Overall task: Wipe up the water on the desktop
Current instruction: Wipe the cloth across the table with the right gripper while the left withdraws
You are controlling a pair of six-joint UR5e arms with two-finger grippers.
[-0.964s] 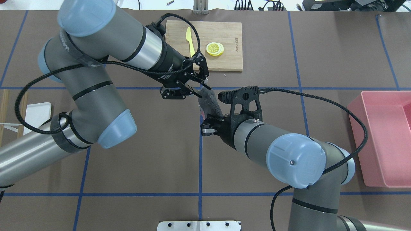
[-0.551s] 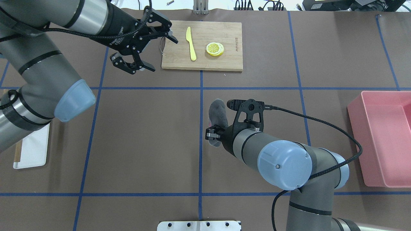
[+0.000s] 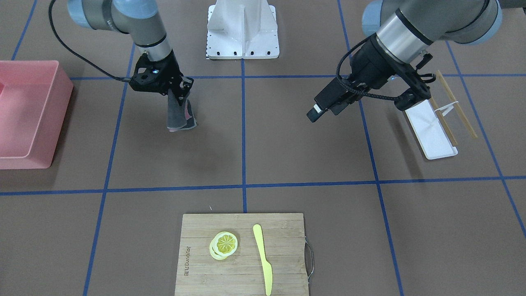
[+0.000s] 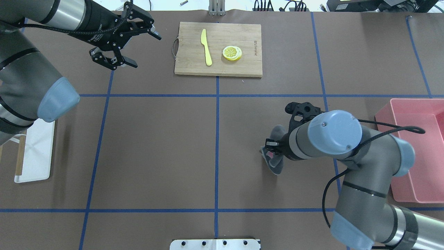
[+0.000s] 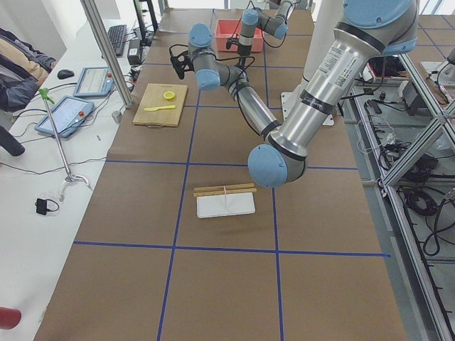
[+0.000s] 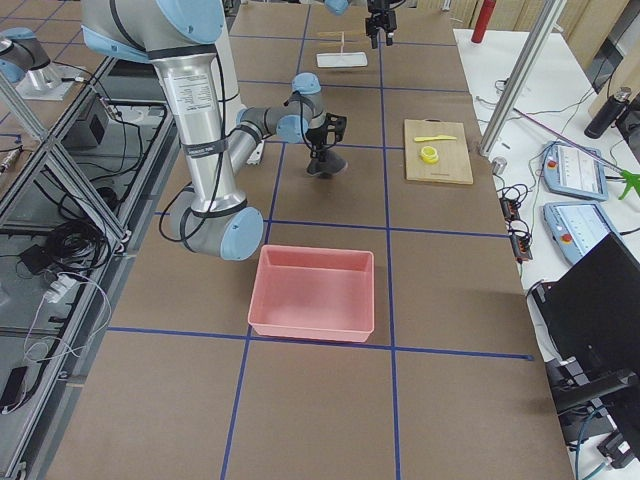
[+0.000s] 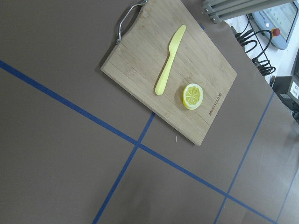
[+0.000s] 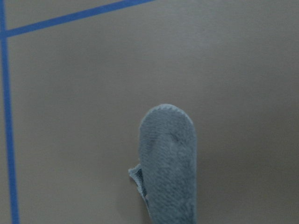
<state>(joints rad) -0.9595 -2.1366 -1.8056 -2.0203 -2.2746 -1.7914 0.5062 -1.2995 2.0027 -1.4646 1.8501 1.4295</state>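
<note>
**Right jaws loaded, wiping seems barely begun**

Beneath them, the wide matte brown bench gridded with blue tape (image 4: 156, 146) shows no discernible wet patch. They clamp a fuzzy grey, pink-lined cloth (image 3: 175, 116), its tip seemingly touching the bench. Left jaws gape empty, well apart.

Burned along the cutting board (image 4: 194, 59)'s short edge, the one far from the left gripper (image 4: 147, 51): a small brand mark (image 4: 255, 48), too blurred to read. Just behind that gripper, white lettering (image 4: 99, 30), likewise illegible.
</note>
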